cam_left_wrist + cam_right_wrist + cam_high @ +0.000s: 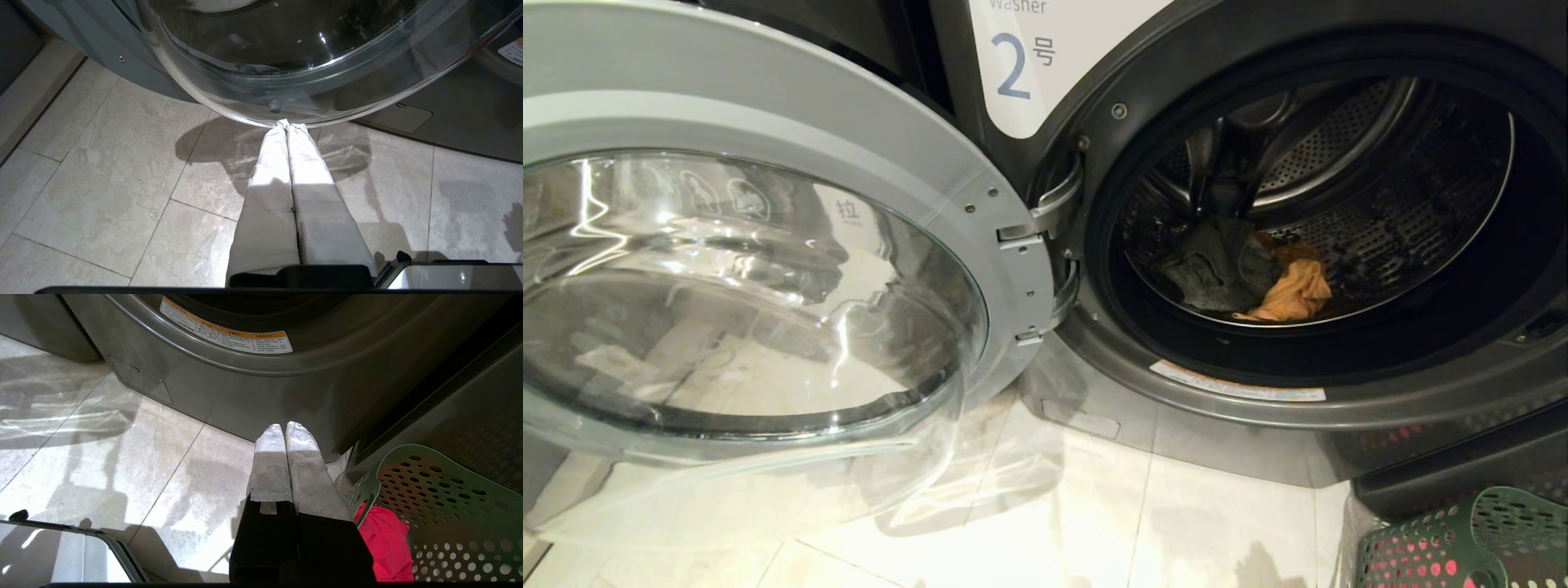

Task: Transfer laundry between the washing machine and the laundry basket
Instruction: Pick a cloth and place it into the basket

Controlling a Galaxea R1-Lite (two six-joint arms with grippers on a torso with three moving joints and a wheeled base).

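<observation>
Both grippers hang low over the tiled floor [102,171], fingers pressed together and holding nothing. Left gripper [288,123] points at the bottom edge of the open glass door [752,294], its tips just beside the rim. Right gripper [287,426] points at the washer [253,388] base, below the drum opening, with the basket [441,490] just beside it, at the washer's front corner. One red-pink garment [384,539] lies in the basket, close to the right gripper's body. Two garments lie at the bottom of the drum [1405,196], above and beyond both grippers: one dark grey [1217,269] and one orange-yellow [1294,292], touching each other. One washer, marked 2, stands open; one basket is in view.
</observation>
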